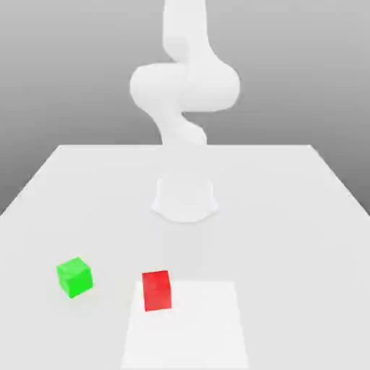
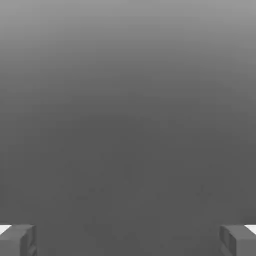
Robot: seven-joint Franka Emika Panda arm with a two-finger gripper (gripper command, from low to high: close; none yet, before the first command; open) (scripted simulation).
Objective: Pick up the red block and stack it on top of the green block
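Two blocks on white table (image 1: 289,217), red block (image 1: 157,290) apart from green block (image 1: 74,277) toward exterior view's right, gripper (image 2: 128,240) spread wide, grasping nothing.

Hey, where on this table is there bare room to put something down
The table is bare on the exterior view's right, beyond the red block, and between the arm's base and the blocks. The near left, around the green block and red block, is tightest.

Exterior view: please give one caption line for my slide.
Red block and green block sit apart on the white table, before the arm's base.
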